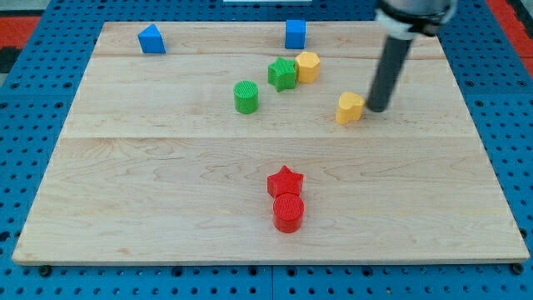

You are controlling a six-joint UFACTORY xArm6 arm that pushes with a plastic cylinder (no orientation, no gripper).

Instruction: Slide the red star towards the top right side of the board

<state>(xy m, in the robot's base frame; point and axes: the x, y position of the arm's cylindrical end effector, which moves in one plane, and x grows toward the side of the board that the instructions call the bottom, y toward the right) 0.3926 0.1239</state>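
My tip (pixel 377 109) sits on the board (pixel 166 208) just at 3 o'clock of a yellow block (pixel 350 107), close beside it; contact can't be judged. It is a bare rod, nothing held. Red star (pixel 286 181) lies low centre, at 7 o'clock from the tip and well apart, touching a red cylinder (pixel 288 212) at its 6 o'clock. Green star (pixel 282 73) touches a second yellow block (pixel 307 66); green cylinder (pixel 246 97) at its 8 o'clock. Two blue blocks (pixel 151 39) (pixel 295 34) along the top edge.
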